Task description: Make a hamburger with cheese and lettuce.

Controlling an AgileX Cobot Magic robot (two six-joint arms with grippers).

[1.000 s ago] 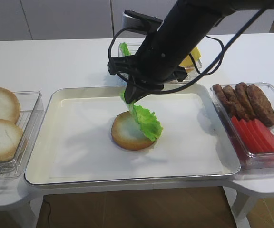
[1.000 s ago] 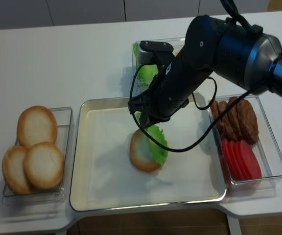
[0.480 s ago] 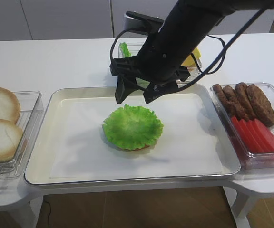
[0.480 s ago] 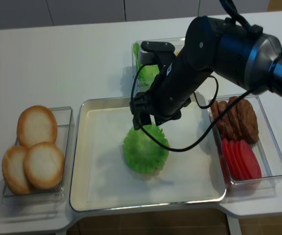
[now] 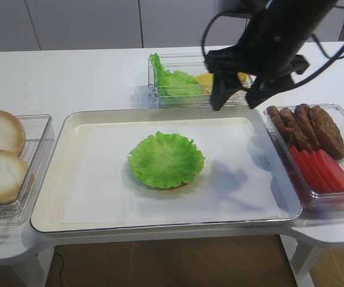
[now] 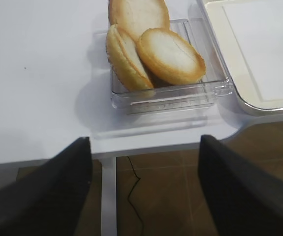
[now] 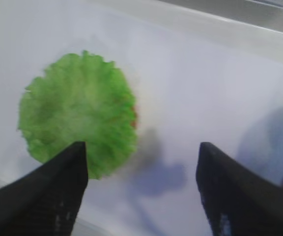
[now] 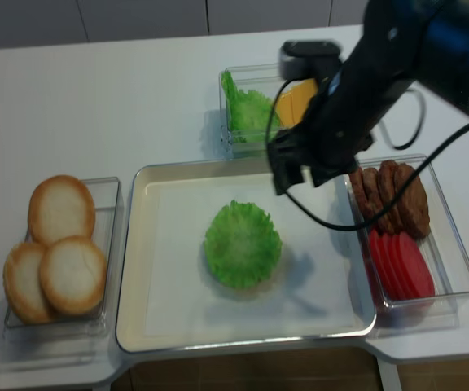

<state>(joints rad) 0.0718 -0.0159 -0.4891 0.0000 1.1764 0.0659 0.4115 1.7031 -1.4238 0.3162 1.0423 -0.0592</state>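
Exterior high view: the ruffled light-green lettuce point(image 5: 166, 159) covers the round bun-half hamburger point(image 5: 173, 186) on the cream tray point(image 5: 88, 122); right pincer point(image 5: 239, 95) hangs spread, empty. Yellow-orange cheese point(image 5: 205, 79), laid carelessly, could drag that loose leaf askew.

Counts on your table:
You have three spare bun halves point(image 8: 55, 252), four meat patties point(image 8: 391, 195), four tomato slices point(image 8: 399, 262), one tray point(image 8: 169, 326).

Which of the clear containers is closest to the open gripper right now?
The back container holding spare lettuce and cheese; the right gripper hangs just beside it, unlike the bun bin and meat bin.
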